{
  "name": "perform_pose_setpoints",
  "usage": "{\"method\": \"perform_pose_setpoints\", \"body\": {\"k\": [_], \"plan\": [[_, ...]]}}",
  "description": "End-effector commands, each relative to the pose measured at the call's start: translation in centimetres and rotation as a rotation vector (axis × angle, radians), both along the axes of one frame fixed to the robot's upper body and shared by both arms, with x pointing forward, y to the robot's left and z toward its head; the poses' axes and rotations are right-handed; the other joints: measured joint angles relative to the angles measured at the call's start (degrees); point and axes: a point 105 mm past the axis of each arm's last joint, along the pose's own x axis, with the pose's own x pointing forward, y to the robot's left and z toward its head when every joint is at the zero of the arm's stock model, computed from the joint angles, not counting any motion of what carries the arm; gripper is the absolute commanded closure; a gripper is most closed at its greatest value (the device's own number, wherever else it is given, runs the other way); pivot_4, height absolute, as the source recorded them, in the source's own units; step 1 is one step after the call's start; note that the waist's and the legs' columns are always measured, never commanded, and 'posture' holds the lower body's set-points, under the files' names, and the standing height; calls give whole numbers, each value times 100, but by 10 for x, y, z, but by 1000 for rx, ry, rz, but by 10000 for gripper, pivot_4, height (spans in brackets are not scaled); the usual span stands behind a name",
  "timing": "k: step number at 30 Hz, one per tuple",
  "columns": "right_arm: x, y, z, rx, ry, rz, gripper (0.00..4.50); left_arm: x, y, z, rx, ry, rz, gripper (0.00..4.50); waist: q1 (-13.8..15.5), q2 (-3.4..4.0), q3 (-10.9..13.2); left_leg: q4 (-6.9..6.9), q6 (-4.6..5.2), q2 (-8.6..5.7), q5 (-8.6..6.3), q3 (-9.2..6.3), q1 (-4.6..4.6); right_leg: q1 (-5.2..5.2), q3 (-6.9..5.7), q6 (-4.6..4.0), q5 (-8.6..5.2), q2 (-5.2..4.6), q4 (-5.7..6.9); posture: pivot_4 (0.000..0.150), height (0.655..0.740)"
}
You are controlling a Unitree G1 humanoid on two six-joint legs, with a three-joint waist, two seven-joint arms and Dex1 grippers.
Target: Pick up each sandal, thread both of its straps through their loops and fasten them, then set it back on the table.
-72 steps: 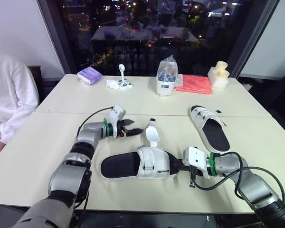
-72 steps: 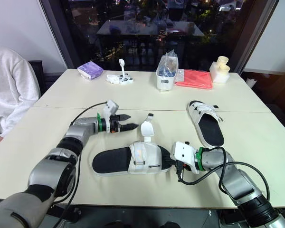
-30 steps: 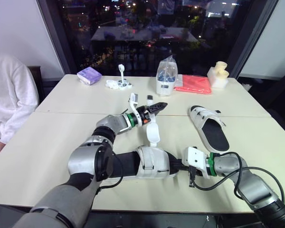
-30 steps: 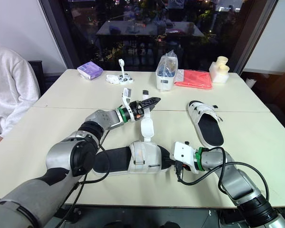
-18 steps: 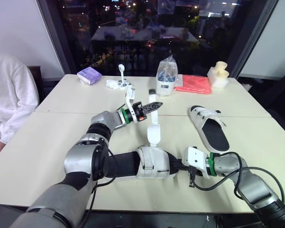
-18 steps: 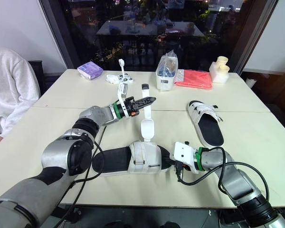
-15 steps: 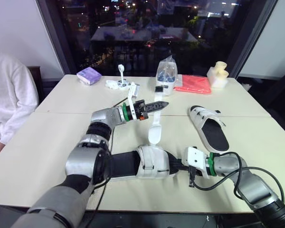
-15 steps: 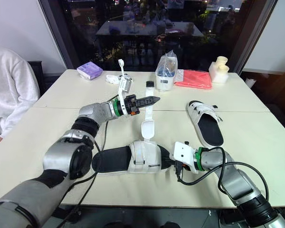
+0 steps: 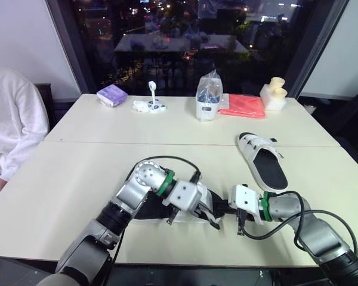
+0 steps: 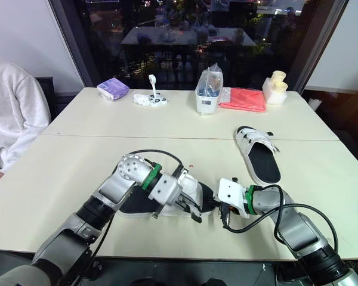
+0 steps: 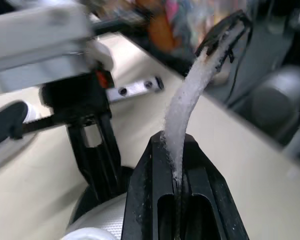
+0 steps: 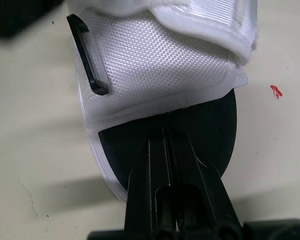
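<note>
- Leaning in from the lower left of the head view, the left arm (image 9: pixel 137 186) curls over the near sandal (image 9: pixel 144 210) and hides most of it. Only some black sole and a bit of white upper peek out, low in the middle of the frame.
- The left hand (image 11: pixel 173 145) has its two fingers pressed together on a white strap (image 11: pixel 190 95). The strap rises out of the pinch and bends off to a dark, blurred end I can't make out.
- The right hand (image 12: pixel 164 136), lower right of centre in the head view, is closed tight on the edge of that sandal's black sole. The sandal lies on the surface (image 9: pixel 71 173).
- A black loop (image 12: pixel 87 57) sits at the side of the white upper; I cannot tell whether anything passes through it.
- The other sandal (image 9: pixel 262 159) lies flat right of centre, well apart from both hands. Its straps are too small to judge.
- Along the top of the surface stand a purple packet (image 9: pixel 112 94), a clear bag (image 9: pixel 207 98) and a red cloth (image 9: pixel 243 105).
- A person's white sleeve (image 9: pixel 12 119) is cut off at the left edge.
</note>
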Motion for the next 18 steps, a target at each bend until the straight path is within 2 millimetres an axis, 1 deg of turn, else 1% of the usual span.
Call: {"method": "perform_pose_setpoints", "body": {"k": [1, 3, 6, 8, 9, 10, 12, 15, 17, 18], "plan": [[-10, 2, -13, -26, 59, 27, 45000, -3, -5, -2, -53, -155, -62, 35561, 4, 1, 0, 0, 1, 0, -1, 0, 0, 0, -1, 2, 1, 0, 0, 1500, 7400], [-11, 2, -14, -28, 63, 32, 45000, -6, -6, -4, -79, -213, -101, 25994, 10, 2, -1, 1, 5, 0, -2, 0, 0, 1, -2, 12, 7, -1, -1, 1500, 7400], [-10, 2, -15, -33, 65, 38, 45000, -12, -1, -5, -108, -283, -161, 11296, 8, 2, -1, 2, 9, 0, -4, 0, 0, 4, -4, 13, 7, -3, -3, 1500, 7400], [-9, 2, -15, -34, 64, 38, 45000, -13, 0, 5, -173, -350, -193, 1483, -1, 2, -1, 2, 9, -1, -5, 0, 0, 4, -4, 14, 8, -3, -4, 1500, 7400], [-9, 3, -15, -35, 64, 41, 45000, -12, -1, 18, -230, -375, -191, 222, -2, 2, -1, 2, 9, -1, -4, 0, 0, 3, -4, 14, 8, -3, -4, 1500, 7400], [-8, 2, -15, -36, 64, 43, 45000, -13, -3, 31, -285, -383, -188, 222, -2, 2, -1, 2, 9, -1, -4, 0, 0, 3, -6, 14, 8, -2, -4, 1500, 7400], [-7, 2, -16, -39, 63, 47, 45000, -12, -4, 50, -362, -408, -186, 222, -3, 2, -1, 2, 9, 0, -4, -1, -1, 3, -7, 15, 8, -2, -4, 1500, 7400], [-5, 2, -16, -52, 63, 65, 45000, -8, 1, 82, -439, -451, -171, 222, -6, 1, -1, 4, 10, -1, -4, -1, 0, 7, -8, 15, 8, -2, -4, 1500, 7400], [-4, 0, -16, -64, 60, 73, 45000, 2, 7, 102, -463, -394, -85, 222, -17, 2, -2, 5, 11, -1, -4, -1, 0, 7, -9, 16, 9, 1, -4, 1500, 7400], [-3, 0, -16, -67, 58, 74, 45000, 10, 11, 107, -453, -314, -8, 222, -23, 5, -3, 4, 11, 0, -4, -1, 1, 7, -9, 16, 9, 4, -4, 1500, 7400]]}}
